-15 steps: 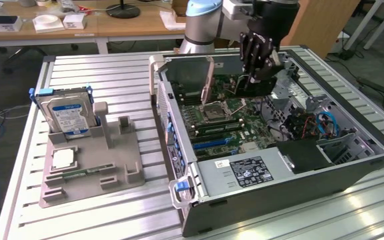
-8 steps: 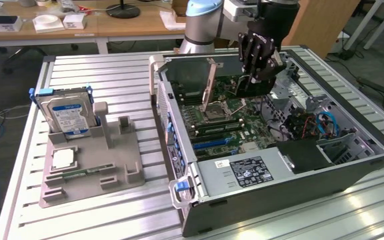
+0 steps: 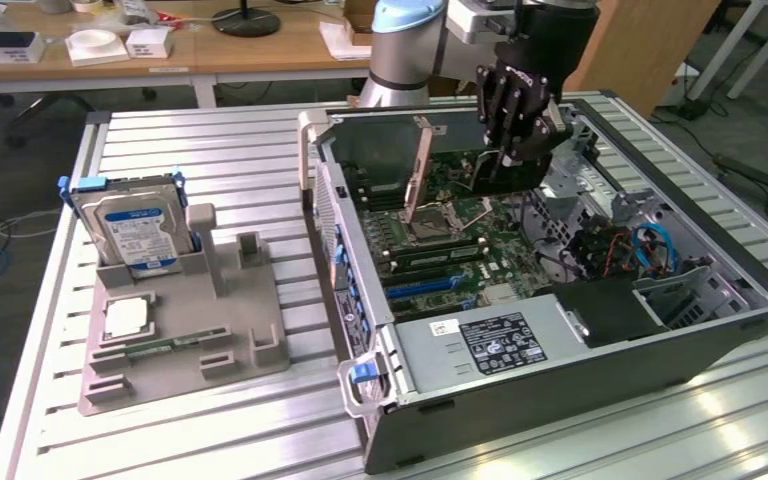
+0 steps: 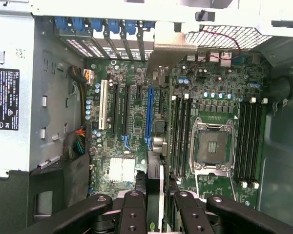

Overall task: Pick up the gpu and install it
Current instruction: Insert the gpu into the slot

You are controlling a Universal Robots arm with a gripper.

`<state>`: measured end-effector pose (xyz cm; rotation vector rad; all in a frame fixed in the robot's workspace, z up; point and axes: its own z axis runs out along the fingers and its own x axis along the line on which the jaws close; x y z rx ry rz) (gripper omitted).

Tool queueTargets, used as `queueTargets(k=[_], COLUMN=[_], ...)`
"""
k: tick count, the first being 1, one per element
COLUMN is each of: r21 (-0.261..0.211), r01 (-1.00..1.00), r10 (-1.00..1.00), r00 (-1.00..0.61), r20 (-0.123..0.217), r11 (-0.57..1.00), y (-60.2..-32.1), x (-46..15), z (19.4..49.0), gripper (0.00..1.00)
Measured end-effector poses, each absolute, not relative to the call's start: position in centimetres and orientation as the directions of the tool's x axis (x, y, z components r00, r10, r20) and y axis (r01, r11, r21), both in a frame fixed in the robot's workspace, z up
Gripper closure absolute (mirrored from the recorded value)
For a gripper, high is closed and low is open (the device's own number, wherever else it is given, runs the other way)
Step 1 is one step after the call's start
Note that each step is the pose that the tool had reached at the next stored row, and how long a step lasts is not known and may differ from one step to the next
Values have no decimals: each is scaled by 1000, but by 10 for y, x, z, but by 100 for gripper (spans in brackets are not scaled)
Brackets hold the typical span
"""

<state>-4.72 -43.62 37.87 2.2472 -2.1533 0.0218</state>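
You had open room above the motherboard [image 3: 458, 250]; the case's open top let the hand [image 3: 518, 150] in, but the power supply [image 3: 484, 345] and drive cage [image 3: 684, 295] crowded one end.

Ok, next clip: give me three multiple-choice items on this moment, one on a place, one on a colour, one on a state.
1. Where is the hard drive?
A. Standing in the grey holder, on the exterior view's left of the computer case
B. Inside the computer case
C. In the gripper

2. What colour are the clips along the case's card slots?
A. Red
B. Yellow
C. Blue

3. What is the gripper doing?
A. Open over the holder
B. Shut on the gpu above the motherboard
C. Shut on the hard drive

Answers:
1. A, the drive stands upright in the holder, outside the case.
2. C, the wrist view shows a row of blue clips.
3. B, the fingers clamp the card edge-on over the board.
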Motion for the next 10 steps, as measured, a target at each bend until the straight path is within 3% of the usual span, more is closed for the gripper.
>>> queueTargets(k=[10], r21=[11], r01=[-999], r10=[-999], r00=[43], r20=[30], r11=[-43], y=[-436], x=[-47], z=[368], gripper=[73])
